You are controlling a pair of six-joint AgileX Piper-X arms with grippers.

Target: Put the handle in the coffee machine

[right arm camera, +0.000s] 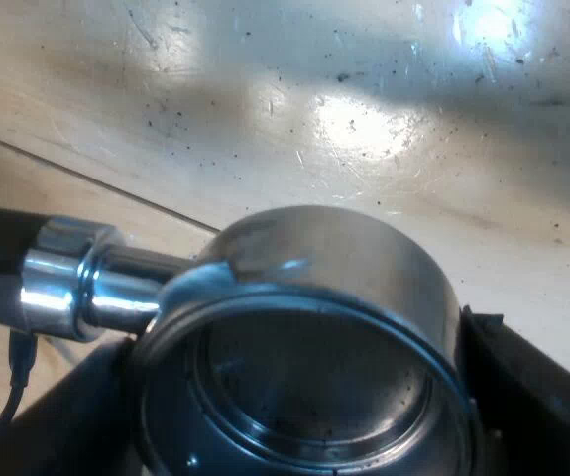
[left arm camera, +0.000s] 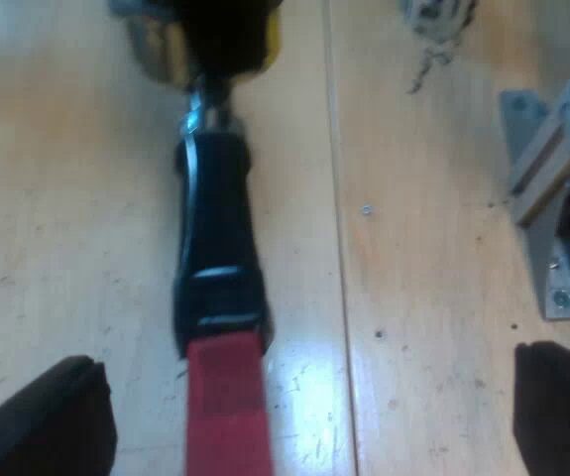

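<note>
Two pincers work on one part. The holder (left arm camera: 220, 149) lies lengthwise over the wooden surface (left arm camera: 76, 198). I cannot tell whether it rests on the wood or hangs just clear of it.

Left pincer (left arm camera: 304, 362): fingers (left arm camera: 42, 421) wide apart, one on each side of the handle (left arm camera: 215, 228) at its red end (left arm camera: 227, 407), neither touching it.

Right pincer (right arm camera: 294, 397): a dark finger (right arm camera: 522, 387) sits against each flank of the holder's metal basket (right arm camera: 304, 327), so I read it as clamped on the basket. The basket's open mouth faces the camera, with what looks like dark residue inside.

A grey metal bracket (left arm camera: 552, 208) is fixed to the surface near the left pincer, apart from the handle.

Step in hand, as I judge it: the left pincer takes the handle so the holder can go to the machine.

Notes for doing it well:
- Centre on the handle first. The red end is nearer one finger than the other, so closing from here would push it sideways.
- Grip the black part just ahead of the red end, for leverage when twisting the holder into the lock.
- The right pincer should let go only once the left grip is firm.
- Keep the basket level on the way to the machine's front.
- Swing clear of the bracket.
</note>
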